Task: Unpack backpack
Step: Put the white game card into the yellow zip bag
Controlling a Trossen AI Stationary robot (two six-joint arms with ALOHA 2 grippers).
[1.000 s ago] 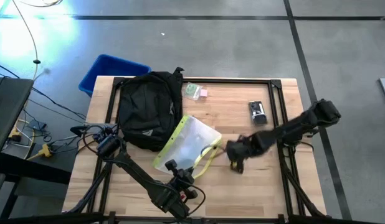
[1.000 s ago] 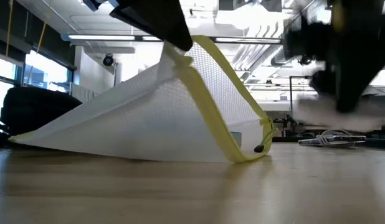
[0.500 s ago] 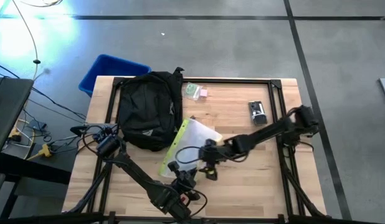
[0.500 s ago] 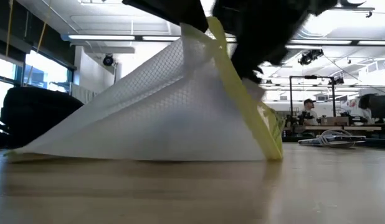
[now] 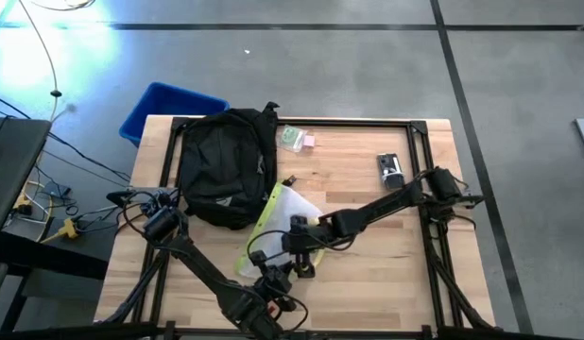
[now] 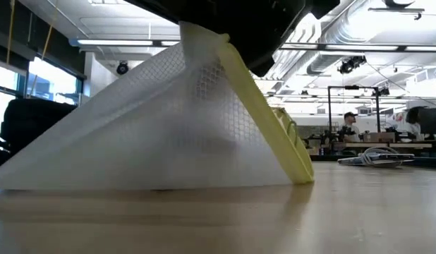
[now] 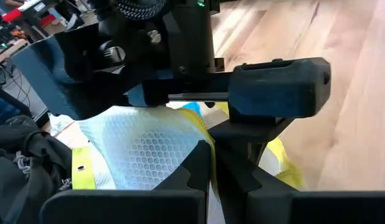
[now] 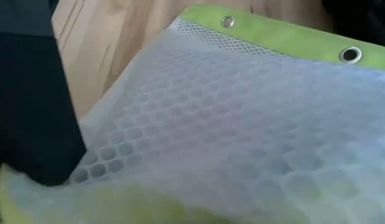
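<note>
— From above, what do you see?

— The table (image 5: 386, 274) first, then the backpack (image 5: 226, 165) lying on its far left part, well clear of both my grippers. A blue bin (image 5: 164, 106) sits on the floor past the table's far left corner. Just beside the backpack lies the pouch (image 5: 281, 222), with its yellow edge toward the backpack.

— And your arms?

— Both meet at the pouch. My left gripper (image 7: 211, 171) comes in from the near edge. My right gripper (image 5: 300, 247) reaches across from the right side, over the pouch's near end.

— Does the overhead camera show the grip?

— No, the fingers are too small there. My left wrist camera does: the two dark fingers are pressed together on the pouch's near edge, pinching it. The table-level camera adds that this edge is raised, so the pouch stands like a tent with its far side on the wood.

— And the right one?

— Its wrist camera is filled by honeycomb mesh and the yellow strip with two eyelets. One dark finger (image 8: 33, 106) lies against the mesh. Those fingers are spread, not gripping.

— Anything smaller?

— Only from above: a small packet (image 5: 292, 138) and a small dark device (image 5: 391, 171) on the far side.
</note>
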